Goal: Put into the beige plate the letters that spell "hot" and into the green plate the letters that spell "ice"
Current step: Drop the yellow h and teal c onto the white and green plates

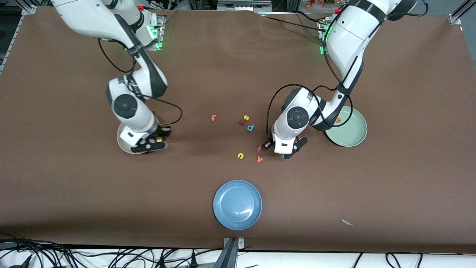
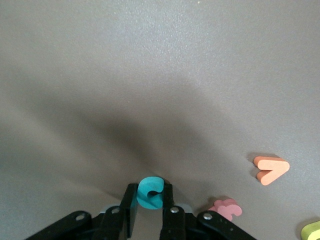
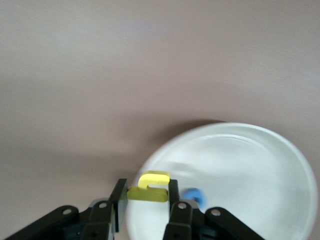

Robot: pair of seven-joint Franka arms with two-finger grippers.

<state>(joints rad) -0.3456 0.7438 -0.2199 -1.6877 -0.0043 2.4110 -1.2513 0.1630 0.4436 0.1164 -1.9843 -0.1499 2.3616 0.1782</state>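
Left end effector (image 2: 148, 212) clamped on teal c (image 2: 149, 192), right (image 3: 145, 207) on yellow h (image 3: 149, 187), the c wrist-view-only.

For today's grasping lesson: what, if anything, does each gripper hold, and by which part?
The left gripper pinches the teal c across its lower curve. The right gripper clamps the yellow h by its two ends, over the beige plate.

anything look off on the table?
One stray: a small pale scrap on the brown mat, nearer the front camera than the green plate. It isn't a letter or a plate. Nothing looks spilled or damaged.
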